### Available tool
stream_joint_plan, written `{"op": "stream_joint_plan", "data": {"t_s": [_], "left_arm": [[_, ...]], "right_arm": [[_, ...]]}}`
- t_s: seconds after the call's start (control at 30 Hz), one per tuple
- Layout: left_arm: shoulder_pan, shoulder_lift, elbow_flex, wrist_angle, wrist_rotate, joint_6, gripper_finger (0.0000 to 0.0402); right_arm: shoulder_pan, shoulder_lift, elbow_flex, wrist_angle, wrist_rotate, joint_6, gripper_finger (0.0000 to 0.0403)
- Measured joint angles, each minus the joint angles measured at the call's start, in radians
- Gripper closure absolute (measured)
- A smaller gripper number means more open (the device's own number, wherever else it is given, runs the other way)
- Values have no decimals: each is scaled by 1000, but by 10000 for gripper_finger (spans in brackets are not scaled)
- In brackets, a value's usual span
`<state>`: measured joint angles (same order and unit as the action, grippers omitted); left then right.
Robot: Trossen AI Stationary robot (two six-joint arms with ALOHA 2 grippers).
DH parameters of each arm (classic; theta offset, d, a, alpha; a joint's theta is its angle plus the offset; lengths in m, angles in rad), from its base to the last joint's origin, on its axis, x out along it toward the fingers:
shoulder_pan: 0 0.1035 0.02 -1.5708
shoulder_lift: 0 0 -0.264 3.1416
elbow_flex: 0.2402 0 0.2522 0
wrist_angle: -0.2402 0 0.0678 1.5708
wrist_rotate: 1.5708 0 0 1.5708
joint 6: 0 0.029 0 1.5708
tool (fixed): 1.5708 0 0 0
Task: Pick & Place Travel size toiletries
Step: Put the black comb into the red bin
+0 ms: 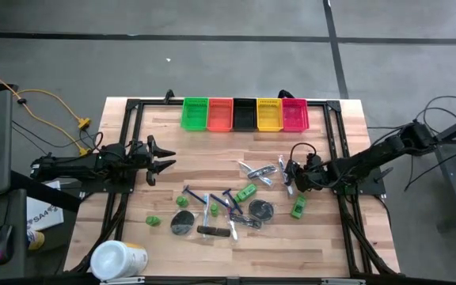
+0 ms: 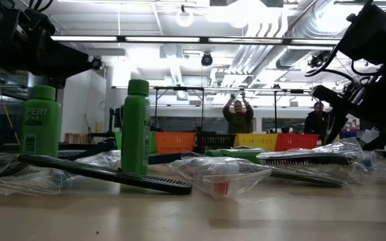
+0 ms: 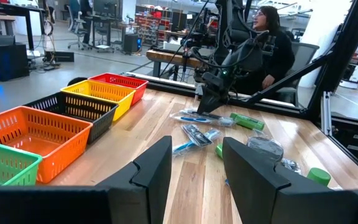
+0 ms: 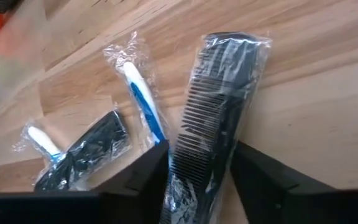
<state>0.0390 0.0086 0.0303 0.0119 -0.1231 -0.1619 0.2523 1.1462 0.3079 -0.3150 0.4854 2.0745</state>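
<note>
The travel size toiletries lie scattered mid-table: green mini bottles [image 1: 246,192] [image 1: 298,207], dark round discs [image 1: 261,210], blue razors [image 1: 229,199] and a bare black comb [image 1: 212,231]. My right gripper [image 4: 199,177] slants down at the pile's right side, part open and closing around a black comb in clear wrap [image 4: 219,106]. Beside that comb lie a wrapped white-blue toothbrush [image 4: 143,99] and a wrapped black piece [image 4: 89,152]. My left gripper [image 3: 196,165] waits at the table's left, level, open and with nothing between its fingers. My right gripper has the wrapped comb's two long sides [image 4: 194,155] between its two fingers, not yet closed on it, near the end closest to the wrist. The fingers [image 4: 148,171] slant down from the table's right and lie across the comb. The comb's far end [image 4: 235,50] appears to lie on the wood.
A row of coloured bins [image 1: 244,113] stands along the far edge: green, orange, black, yellow, red. A large white tub [image 1: 117,260] lies at the near left corner. A black frame [image 1: 133,127] borders the table. People stand in the room beyond.
</note>
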Motion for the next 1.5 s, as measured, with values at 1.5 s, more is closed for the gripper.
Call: {"op": "stream_joint_plan", "data": {"t_s": [1.5], "left_arm": [[0,0,0,0,0,0,258]], "right_arm": [[-594,-457,2,324,50,-1108,392]]}}
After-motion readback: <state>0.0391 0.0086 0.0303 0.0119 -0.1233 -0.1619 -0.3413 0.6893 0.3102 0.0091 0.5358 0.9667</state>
